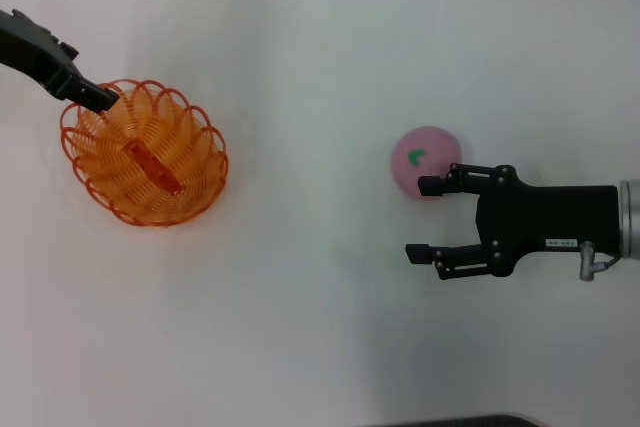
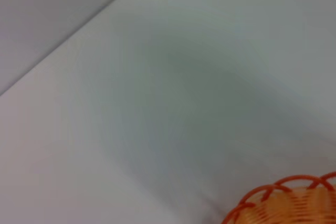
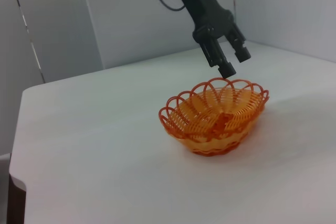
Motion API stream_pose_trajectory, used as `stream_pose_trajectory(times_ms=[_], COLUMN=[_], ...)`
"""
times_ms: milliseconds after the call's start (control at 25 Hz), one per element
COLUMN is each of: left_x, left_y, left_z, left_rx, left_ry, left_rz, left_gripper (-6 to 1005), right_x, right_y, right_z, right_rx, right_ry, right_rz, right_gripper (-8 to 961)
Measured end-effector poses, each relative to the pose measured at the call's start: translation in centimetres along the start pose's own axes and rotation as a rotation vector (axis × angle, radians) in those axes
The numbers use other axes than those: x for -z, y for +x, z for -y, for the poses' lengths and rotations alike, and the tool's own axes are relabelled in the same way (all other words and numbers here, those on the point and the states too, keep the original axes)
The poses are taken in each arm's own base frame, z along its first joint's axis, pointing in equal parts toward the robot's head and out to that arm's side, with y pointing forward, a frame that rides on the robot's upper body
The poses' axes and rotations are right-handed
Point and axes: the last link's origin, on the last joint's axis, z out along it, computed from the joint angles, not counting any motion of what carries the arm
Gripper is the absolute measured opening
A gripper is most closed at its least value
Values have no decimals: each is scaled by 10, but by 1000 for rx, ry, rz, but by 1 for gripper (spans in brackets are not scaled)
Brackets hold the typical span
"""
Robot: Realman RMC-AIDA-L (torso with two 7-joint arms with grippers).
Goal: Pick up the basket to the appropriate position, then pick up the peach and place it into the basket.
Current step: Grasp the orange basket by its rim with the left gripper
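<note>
We take the basket (image 1: 145,152) as our landmark: it sits flat on the white table (image 1: 320,327), an oval of orange wire loops with a scalloped rim and a flat orange strip along its base. Our left gripper (image 1: 103,99) hangs at the basket's far-left rim; seen from the right wrist, it (image 3: 229,62) hovers just above the scalloped edge with its fingers (image 3: 227,69) wide apart and nothing between them, clear of the wire. From the left wrist we catch only a corner of the basket's rim (image 2: 283,198) against the bare tabletop. The peach (image 1: 425,160), pink with a small green leaf mark on top, rests on the table well apart from the basket, off to its right. Our right gripper (image 1: 424,218) lies to the right of the basket too, low beside the peach on its near side, its claw spread wide and empty; the upper finger (image 1: 440,184) sits right at the peach's near edge, though we cannot tell whether it touches.
</note>
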Motion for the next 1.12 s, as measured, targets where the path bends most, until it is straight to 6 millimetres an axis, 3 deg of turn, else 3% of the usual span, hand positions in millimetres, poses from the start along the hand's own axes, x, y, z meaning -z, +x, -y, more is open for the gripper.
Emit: stream_pose_trajectory(times_ms=[360,840,1120], left_x=[-5,-32,-35], left_y=[12,6,5], left_z=[1,-5,-7], left_rx=[-113,-128,-130], left_ry=[38,31,29], left_rz=[106,128,128], left_gripper=[819,819,821], right_x=[-2,-2,-3], right_y=[-2,-3,-4], right_z=[1,1,1], right_rx=[0,1,2], right_ry=[-6,-8,-11], right_rz=[0,2,3], right_gripper=[877,872,869])
